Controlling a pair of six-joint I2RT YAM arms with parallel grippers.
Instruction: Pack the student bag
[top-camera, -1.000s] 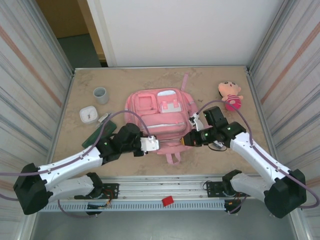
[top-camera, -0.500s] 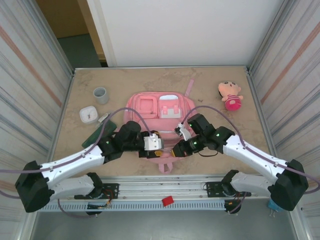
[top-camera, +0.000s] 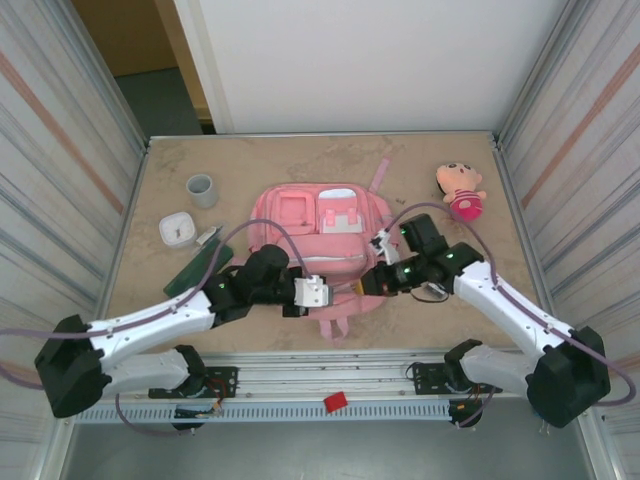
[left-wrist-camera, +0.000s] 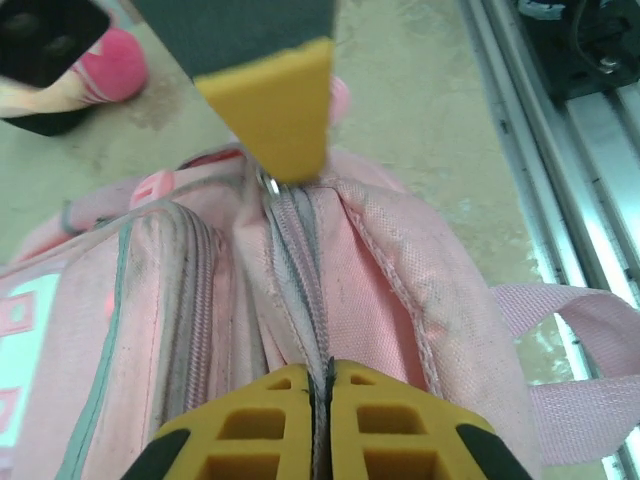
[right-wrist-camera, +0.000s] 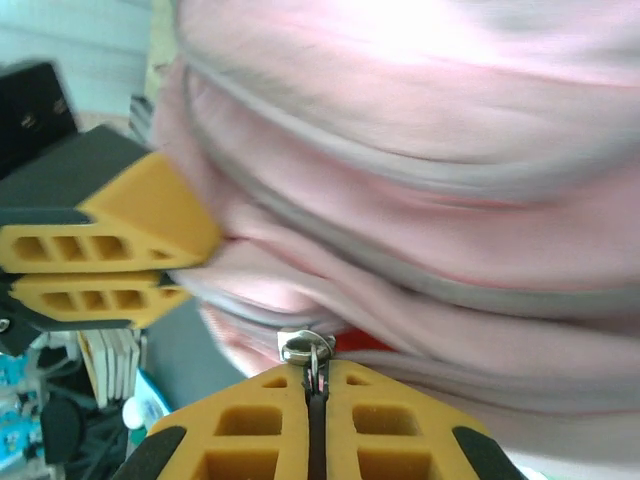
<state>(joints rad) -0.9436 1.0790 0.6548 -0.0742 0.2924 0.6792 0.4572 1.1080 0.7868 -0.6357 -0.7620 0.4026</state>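
The student bag (top-camera: 325, 225) is clamped at its zip by the left end effector (left-wrist-camera: 320, 390). The zip pull (right-wrist-camera: 308, 348) is pinched by the right end effector (right-wrist-camera: 318, 385).

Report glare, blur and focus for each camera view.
Top external: evenly lit, sharp, large pink fabric backpack clear. Left wrist: backpack weave crisp, pink-and-tan plush doll behind soft. Right wrist: upper backpack washed out by glare and blurred; metal zipper pull fairly sharp.
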